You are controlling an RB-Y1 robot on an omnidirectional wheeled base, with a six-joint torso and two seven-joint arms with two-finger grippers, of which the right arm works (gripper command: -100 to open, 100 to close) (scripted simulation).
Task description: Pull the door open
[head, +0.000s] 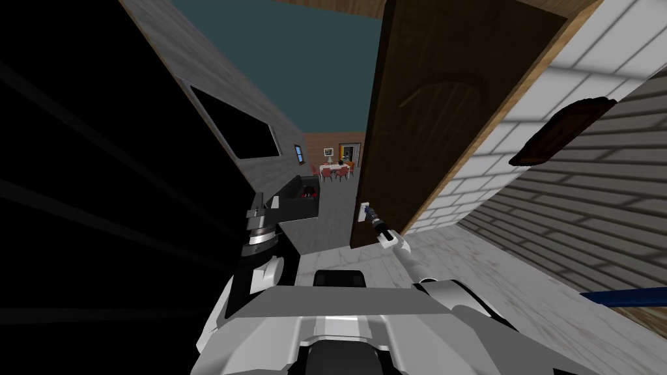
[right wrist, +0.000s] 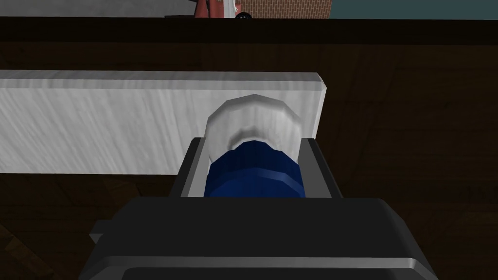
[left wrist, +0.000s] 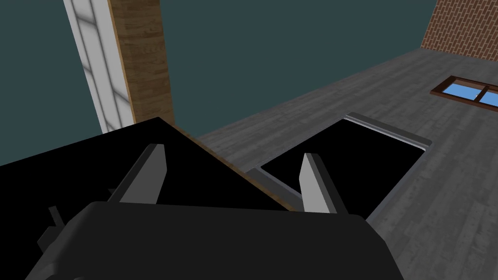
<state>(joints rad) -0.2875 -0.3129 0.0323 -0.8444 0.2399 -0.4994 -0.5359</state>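
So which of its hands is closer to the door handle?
Right hand: its fingers grip the blue handle on the brown door; the left hand hangs open off to the side, away from it.

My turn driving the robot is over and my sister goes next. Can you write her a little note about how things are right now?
Right end effector: shut on the blue handle, which sits on the white plate of the brown door.
Left end effector: open, holding nothing, raised at the robot's left, away from the door.
Done: the handle is gripped and the door stands partly open. A far table shows past its edge.
Left: pull the door wider, probably by drawing the right arm back without letting go.
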